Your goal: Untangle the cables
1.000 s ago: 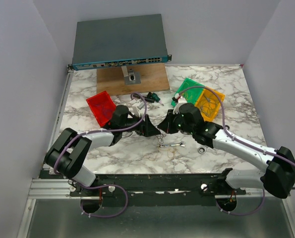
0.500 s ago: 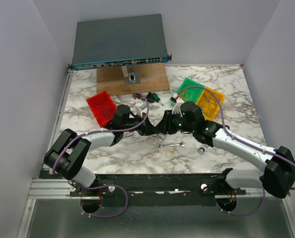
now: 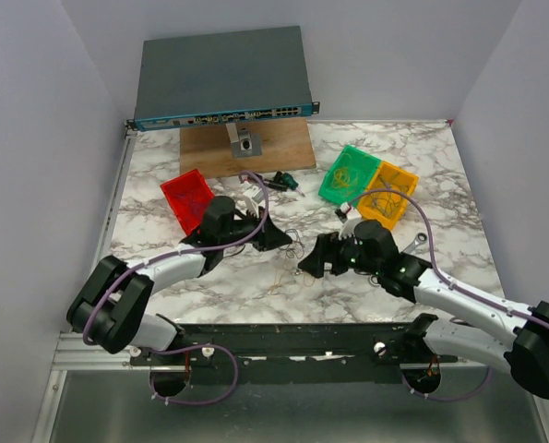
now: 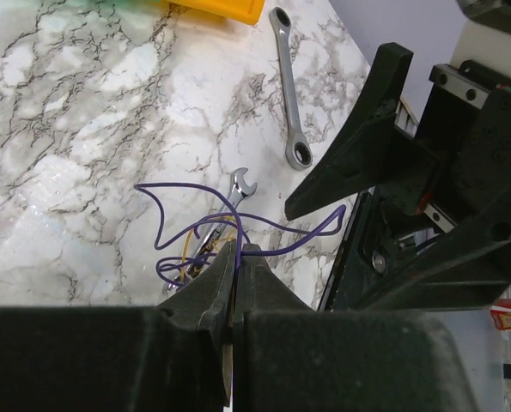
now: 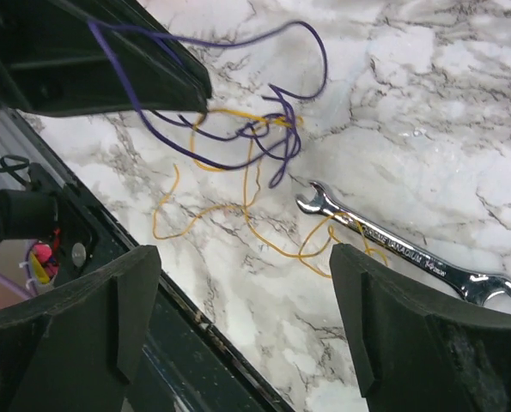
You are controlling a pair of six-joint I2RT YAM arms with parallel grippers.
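**Mia:** What is on the far left, near the wooden board [image 3: 246, 148]?

**Tom:** A red bin [image 3: 189, 199]. It sits in front of the board's left corner. A flat grey box [image 3: 220, 78] is behind the board.

**Mia:** What comes next?

**Tom:** The left claw [image 4: 236, 255]. It is in front of the board, closer to the arms. Its two fingers are pressed tight together on a purple strand of the cables [image 4: 191, 225].

**Mia:** Where are the cables?

**Tom:** In front of the board's right end, on the marble table [image 3: 459, 185]. The purple strand rises off the table in loops, up to the left claw. The yellow strands lie flat under it.

**Mia:** Is anything in the way?

**Tom:** Yes. A small wrench [image 5: 410, 257] lies right by the bundle. A yellow loop lies across its handle. A little green and black thing [image 3: 284, 181] sits between the left claw and the board.

**Mia:** And the right claw [image 5: 246, 318]?

**Tom:** It is right of the cables and farther from the board than the left claw. Its fingers are spread wide apart with nothing between them. It points at the yellow strands and the small wrench.

**Mia:** What is farther right?

**Tom:** A green bin [image 3: 348, 173] and a yellow bin [image 3: 389, 194], touching side by side, off the board's right end. Thin wires curl inside each. A bigger ring wrench [image 4: 288, 81] lies in front of the yellow bin, well apart from the cables.
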